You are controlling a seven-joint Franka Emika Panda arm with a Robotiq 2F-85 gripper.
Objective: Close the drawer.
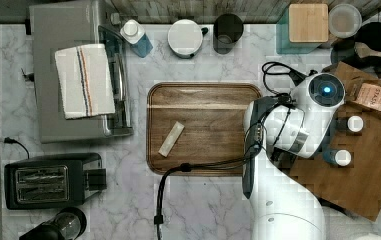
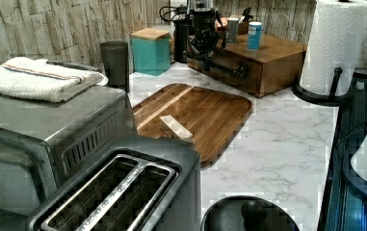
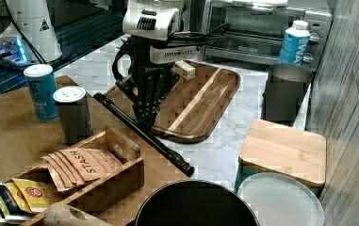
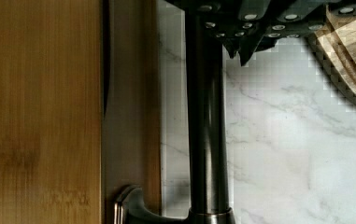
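- At the left view's left stood a toaster oven [image 2: 51, 125] with a folded towel [image 2: 36, 79] on top. It was well apart from the work and no hindrance.
- Next in the left view, a dark round-cornered tray [image 2: 205, 115] lay flat on the marble surface [image 2: 277, 144]. Its far edge was near the cabinet, but it did not appear to touch it.
- Past the tray, the tool [image 2: 203, 48] hung at the drawer's long dark bar handle [image 2: 219, 67], near the bar's far end. In the right view the tool [image 3: 145, 117] came down right at the bar [image 3: 144, 136]. Whether it was wide, narrow or clamped on the bar could not be told.
- The drawer [image 2: 222, 79] sat in the wooden cabinet at the back of the surface, its front facing the tray. The wrist view showed the drawer's front edge [image 4: 131, 116] close beside the cabinet top [image 4: 40, 116], with only a thin dark seam between them. It was judged all but shut, with little travel left.
- Handling assessment: the wood front and metal bar [image 4: 206, 140] looked rigid and not fragile. The bar looked smooth, so a grip could slip along it. The drawer's load could not be judged. The bar, or the flat front just behind it, was the sound place to press. A push nearer mid-bar was judged less likely to skew the drawer.
- At the left view's right, a paper towel roll [image 2: 333, 43] stood beside the cabinet, apart from the drawer front.
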